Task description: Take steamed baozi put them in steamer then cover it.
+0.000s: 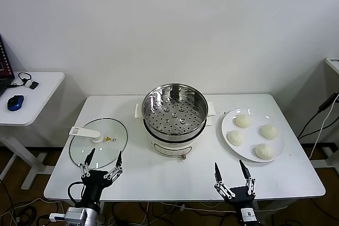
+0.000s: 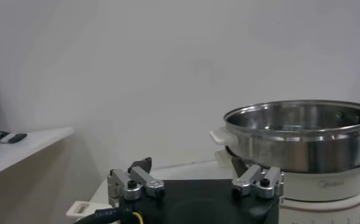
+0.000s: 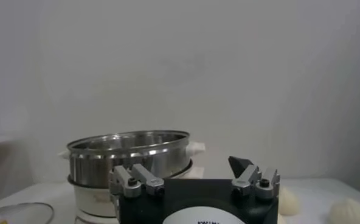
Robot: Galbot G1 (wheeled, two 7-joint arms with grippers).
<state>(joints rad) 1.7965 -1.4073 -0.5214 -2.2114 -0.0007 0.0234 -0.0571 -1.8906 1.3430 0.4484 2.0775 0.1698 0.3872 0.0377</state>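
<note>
The steamer (image 1: pixel 175 112), a shiny steel pot with a perforated tray on a white base, stands mid-table with nothing in it. Several pleated white baozi (image 1: pixel 242 120) lie on a white plate (image 1: pixel 253 136) to its right. The glass cover (image 1: pixel 98 142) with its white handle lies flat to the left. My left gripper (image 1: pixel 104 157) hovers open at the cover's near edge. At the table's front, short of the plate, my right gripper (image 1: pixel 229 166) is open and holds nothing. In the wrist views the steamer (image 2: pixel 301 137) (image 3: pixel 128 155) stands beyond each open gripper (image 2: pixel 192 167) (image 3: pixel 186 173), and two baozi (image 3: pixel 287 201) show.
The white table (image 1: pixel 185 175) has bare surface in front of the steamer. A smaller side table (image 1: pixel 32 93) at the far left carries a blue mouse (image 1: pixel 15 102). Cables hang at the right edge (image 1: pixel 323 115). A white wall stands behind.
</note>
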